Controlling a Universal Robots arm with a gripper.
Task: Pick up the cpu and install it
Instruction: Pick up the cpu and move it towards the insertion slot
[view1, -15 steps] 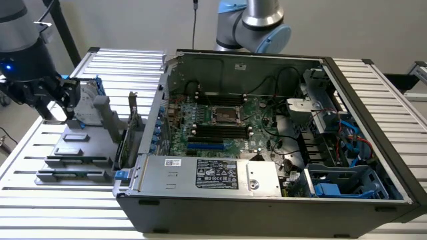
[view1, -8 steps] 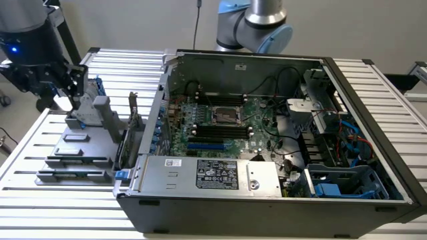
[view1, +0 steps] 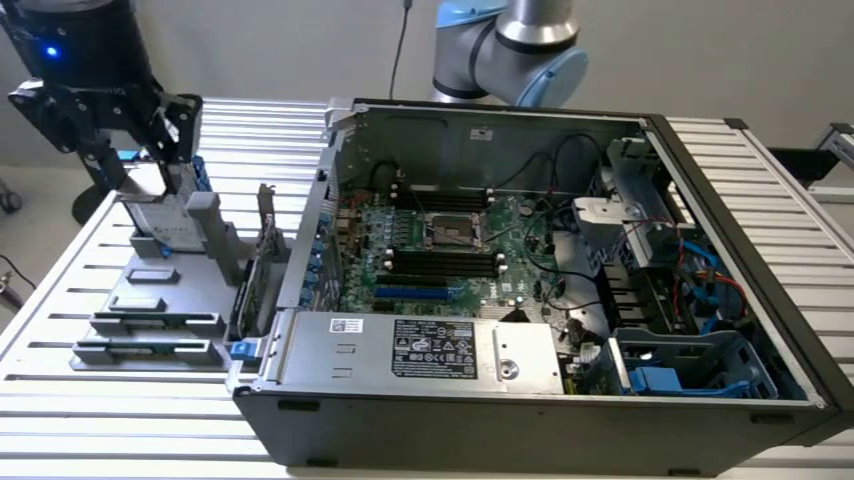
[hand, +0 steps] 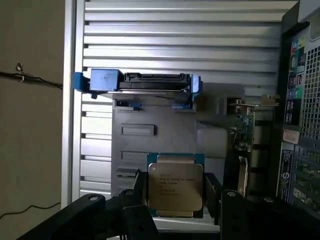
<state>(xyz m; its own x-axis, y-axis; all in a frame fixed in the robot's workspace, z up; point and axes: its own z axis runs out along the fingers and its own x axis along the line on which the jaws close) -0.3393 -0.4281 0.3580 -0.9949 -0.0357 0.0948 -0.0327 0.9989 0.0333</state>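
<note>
Your big counter of pale metal slats carried everything. On it, toward the exterior view's right, lay the wide grey and black computer case with its side open. Inside it you could see a green board. A silver box with a label sat by the near wall. A square silver socket sat in the middle of the board.

Behind the case stood your grey and light blue robot arm.

To the exterior view's left of the case lay a flat grey holder for parts. A silver hard drive in a blue frame stood on its edge at the far end of the holder. A thin green card stood on edge between the holder and the case.

Your black gripper hung over the holder, close to the top of the hard drive.

In the wrist view, the two black fingers pressed on two opposite sides of the cpu. It was a small flat square chip with a silvery top and a thin green rim. So your gripper was clenched around the cpu. The cpu sat level between the fingers with its printed top facing the wrist camera. It looked to be up off the holder, with the hard drive farther off behind it.
</note>
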